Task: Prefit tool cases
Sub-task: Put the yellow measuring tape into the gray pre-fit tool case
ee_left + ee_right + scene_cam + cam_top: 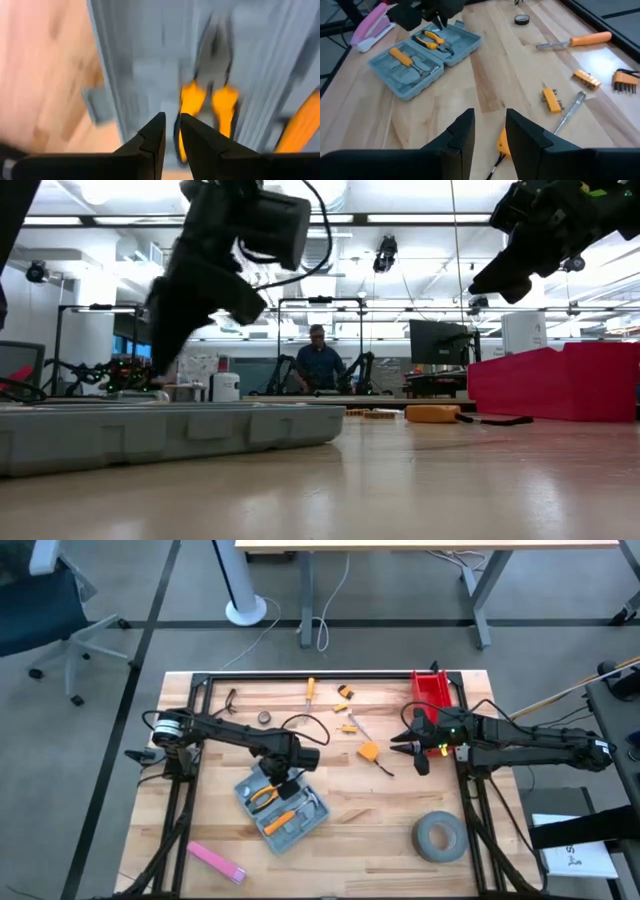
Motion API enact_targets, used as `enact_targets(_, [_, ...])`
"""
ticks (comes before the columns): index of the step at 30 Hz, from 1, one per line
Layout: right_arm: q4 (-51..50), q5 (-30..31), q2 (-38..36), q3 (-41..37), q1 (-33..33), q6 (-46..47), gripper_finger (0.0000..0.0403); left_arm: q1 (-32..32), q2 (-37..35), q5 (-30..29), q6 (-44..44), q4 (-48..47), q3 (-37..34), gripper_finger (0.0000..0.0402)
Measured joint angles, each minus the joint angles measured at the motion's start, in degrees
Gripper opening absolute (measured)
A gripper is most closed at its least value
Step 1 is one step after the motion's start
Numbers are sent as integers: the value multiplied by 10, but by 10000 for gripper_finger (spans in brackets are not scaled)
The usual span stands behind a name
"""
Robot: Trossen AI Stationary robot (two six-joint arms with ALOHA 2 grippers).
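The blue-grey rectangular plastic tool case (282,806) lies open on the pale wooden surface (350,830), toward its near left part, turned at an angle to the edges. Orange-handled pliers (264,797) sit in the half nearer the left edge; an orange-handled hammer (279,821) sits in the other half. The left pincer (288,783) hangs just above the case's far edge, over the pliers, its fingers (150,140) nearly closed with a narrow gap and nothing between them. The right pincer (412,752) hovers above the surface near the right edge, beside the red plastic bin (434,695) at the far right corner; its fingers (462,131) stand apart, empty. A small orange tool (369,752) lies just left of it. A grey tape roll (439,837) rests near the near right corner, a pink flat block (216,861) near the near left corner, and a loose orange-handled screwdriver (310,692) near the far edge.
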Motion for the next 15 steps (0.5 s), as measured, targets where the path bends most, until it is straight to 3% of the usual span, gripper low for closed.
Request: enact_targets(15, [35,-32,27,-10,50,19,109,-46,-40,69,-25,6,-11,59])
